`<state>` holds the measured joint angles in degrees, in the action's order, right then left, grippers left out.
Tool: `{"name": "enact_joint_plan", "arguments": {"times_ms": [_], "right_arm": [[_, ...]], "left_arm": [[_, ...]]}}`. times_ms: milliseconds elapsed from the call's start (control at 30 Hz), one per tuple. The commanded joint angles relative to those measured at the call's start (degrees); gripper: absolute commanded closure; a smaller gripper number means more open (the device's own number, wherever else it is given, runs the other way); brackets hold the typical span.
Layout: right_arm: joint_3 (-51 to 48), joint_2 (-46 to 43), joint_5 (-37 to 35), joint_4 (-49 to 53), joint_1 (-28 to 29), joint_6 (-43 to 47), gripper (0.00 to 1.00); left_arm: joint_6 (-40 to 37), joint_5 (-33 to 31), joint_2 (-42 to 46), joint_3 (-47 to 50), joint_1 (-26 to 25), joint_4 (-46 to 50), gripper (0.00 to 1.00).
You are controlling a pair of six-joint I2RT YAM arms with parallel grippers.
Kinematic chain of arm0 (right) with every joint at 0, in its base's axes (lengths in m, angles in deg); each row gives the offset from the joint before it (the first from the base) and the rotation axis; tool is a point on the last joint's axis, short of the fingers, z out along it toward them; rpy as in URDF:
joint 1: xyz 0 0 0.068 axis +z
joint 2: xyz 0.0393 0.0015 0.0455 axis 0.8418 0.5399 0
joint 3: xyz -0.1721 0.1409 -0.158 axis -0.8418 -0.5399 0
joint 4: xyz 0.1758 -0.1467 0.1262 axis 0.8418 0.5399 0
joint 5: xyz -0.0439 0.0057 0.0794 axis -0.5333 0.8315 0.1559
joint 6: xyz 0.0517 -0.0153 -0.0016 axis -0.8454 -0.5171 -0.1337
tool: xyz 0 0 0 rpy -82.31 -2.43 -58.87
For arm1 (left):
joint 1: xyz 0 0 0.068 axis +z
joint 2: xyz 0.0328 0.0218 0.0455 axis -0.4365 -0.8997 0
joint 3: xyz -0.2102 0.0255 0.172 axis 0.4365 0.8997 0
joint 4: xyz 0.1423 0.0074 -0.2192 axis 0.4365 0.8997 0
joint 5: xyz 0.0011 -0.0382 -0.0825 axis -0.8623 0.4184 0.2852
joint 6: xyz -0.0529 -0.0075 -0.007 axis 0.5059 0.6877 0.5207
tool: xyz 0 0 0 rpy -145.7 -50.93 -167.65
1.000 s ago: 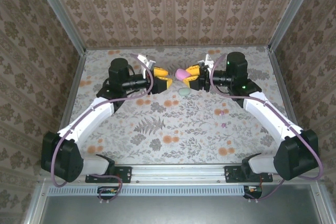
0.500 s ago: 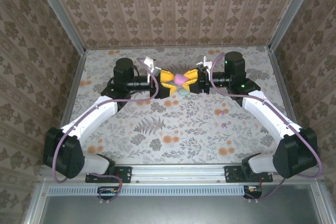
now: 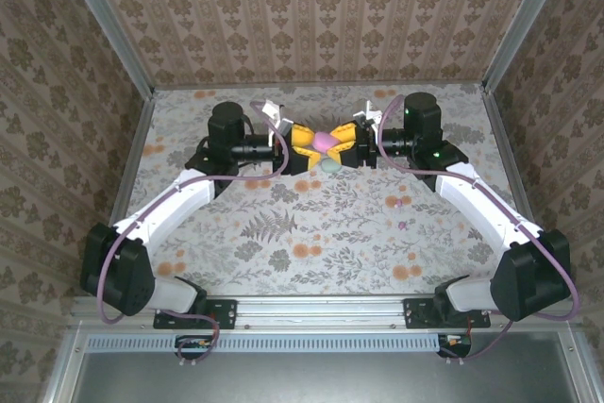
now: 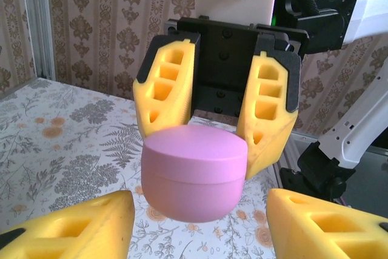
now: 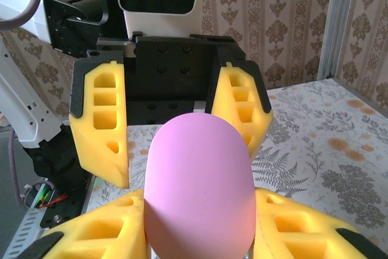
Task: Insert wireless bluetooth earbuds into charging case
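Centrally in the top frame, the right pincer (image 3: 340, 144) pinches the pink case (image 3: 327, 138) while the left pincer (image 3: 312, 145) faces it, spread.

We swung our left pincer (image 3: 310, 146) rightward over the counter (image 3: 311, 228) until its spread fingers flanked the pink charging case (image 3: 327, 139), closing the gap that had separated them. Our right pincer (image 3: 342, 145), gripping the case, barely moved.

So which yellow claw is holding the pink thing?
The right gripper: its fingers press on both sides of the pink case. The left gripper has its fingers spread wide, not touching it.
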<state>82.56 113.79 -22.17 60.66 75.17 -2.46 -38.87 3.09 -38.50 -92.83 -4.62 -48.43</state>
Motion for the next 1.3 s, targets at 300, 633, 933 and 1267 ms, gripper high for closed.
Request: {"name": "enact_joint_plan", "arguments": {"times_ms": [300,633,933,1267], "right_arm": [[-0.17,-0.54,1.82,-1.78,0.59,1.76,0.67],[-0.05,-0.29,1.56,-1.42,0.75,2.25,0.67],[0.23,-0.04,1.58,-0.87,0.90,2.73,0.67],[0.06,-0.26,1.80,-2.39,0.89,1.73,0.67]], "left_arm": [[1.71,0.73,-1.83,-3.12,-0.75,-1.06,0.45],[2.04,1.07,-2.18,-3.40,-0.88,-1.26,0.50],[1.87,1.74,-2.21,-3.55,-1.05,-1.26,0.48],[0.08,2.21,-2.22,-3.97,-1.32,1.55,0.49]]}}
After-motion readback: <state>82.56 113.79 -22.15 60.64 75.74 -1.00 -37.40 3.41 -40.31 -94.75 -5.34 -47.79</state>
